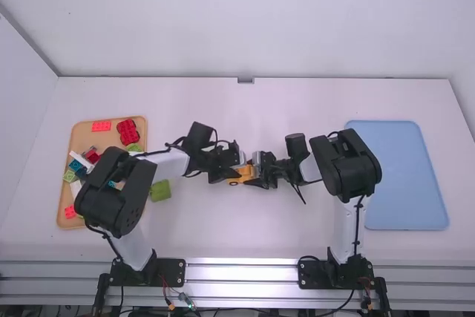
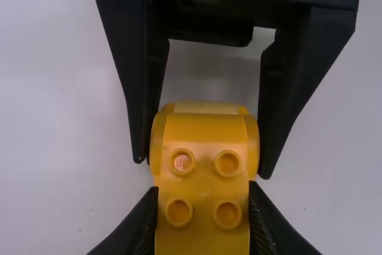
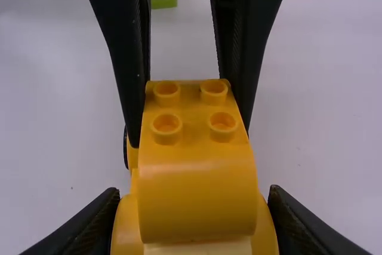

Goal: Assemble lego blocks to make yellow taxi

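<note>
Yellow car body (image 2: 206,132): you have it between the two arms near the middle of the table; it is smooth, glossy, orange-yellow plastic with a rounded hump and swollen, curved sides.
Studs: four hollow round ones stand in a square on the flat part beside the hump.
Pale panel (image 3: 200,248): a lighter, cream-yellow face sits against the curved end of the hump.
Dark curved edge (image 3: 126,148): you can see a thin arc beside one flank of the body.
Left gripper (image 1: 236,174): your matte black fingers are parted by the body's width and press on both its sides at the studded end.
Right gripper (image 1: 257,174): your fingers stand apart, with the bulging end of the same body clamped between them.
White table (image 1: 223,235): its top is pale and flat, with tiny dark specks.
Green block (image 1: 159,191): it lies on the table beside your left arm, squarish and plain in colour.
Wooden tray (image 1: 82,133): it is tan with rounded corners, at your left, partly hidden by the left arm.
Loose bricks: you have a studded red brick (image 1: 102,125), a chunkier red piece (image 1: 128,132), a teal brick (image 1: 76,165) and a pale green brick (image 1: 70,176) in that tray.
Blue tray (image 1: 401,176): it is smooth, flat and round-cornered, at your right.
</note>
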